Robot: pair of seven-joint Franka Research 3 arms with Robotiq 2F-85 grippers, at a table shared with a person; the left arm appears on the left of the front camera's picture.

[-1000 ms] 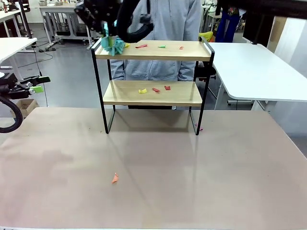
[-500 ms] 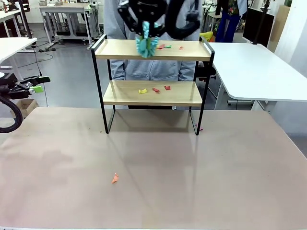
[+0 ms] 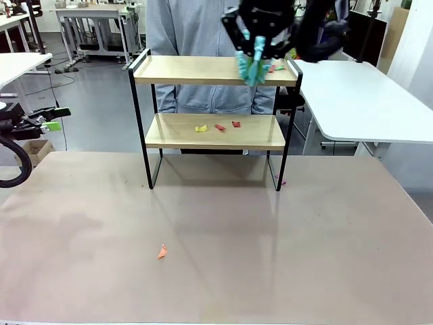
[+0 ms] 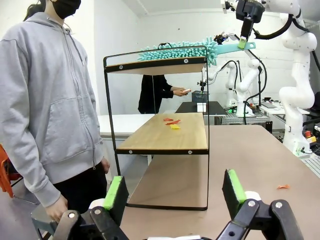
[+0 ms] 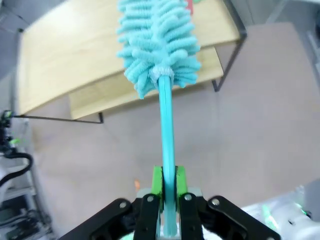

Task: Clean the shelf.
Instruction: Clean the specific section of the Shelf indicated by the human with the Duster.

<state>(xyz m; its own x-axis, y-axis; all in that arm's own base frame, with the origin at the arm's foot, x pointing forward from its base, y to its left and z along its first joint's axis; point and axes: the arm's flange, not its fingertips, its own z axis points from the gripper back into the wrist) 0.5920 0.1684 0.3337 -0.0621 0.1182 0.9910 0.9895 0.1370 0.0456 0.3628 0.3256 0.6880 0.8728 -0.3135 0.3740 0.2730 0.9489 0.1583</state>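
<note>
The shelf [image 3: 215,70] stands at the table's far side, with two wooden boards in a black frame. My right gripper [image 3: 260,35] hovers over the top board's right end, shut on the handle of a teal fluffy duster [image 3: 252,68]. The duster head [image 5: 157,40] lies on the top board [image 5: 70,57]. Small paper scraps [image 3: 275,68] sit just right of it by the side rail. Three scraps [image 3: 219,126] lie on the lower board [image 4: 172,134]. My left gripper [image 4: 175,192] is open, off the table's left side [image 3: 54,119], well away from the shelf.
A person in a grey hoodie [image 3: 196,30] stands behind the shelf. An orange scrap [image 3: 162,252] lies on the brown table in front. A pink scrap [image 3: 281,181] lies by the shelf's right foot. A white table [image 3: 365,101] stands to the right.
My right gripper has swept the duster along the top board from its left end to its right end, pushing the scraps there to the right. The left arm has stayed still.
</note>
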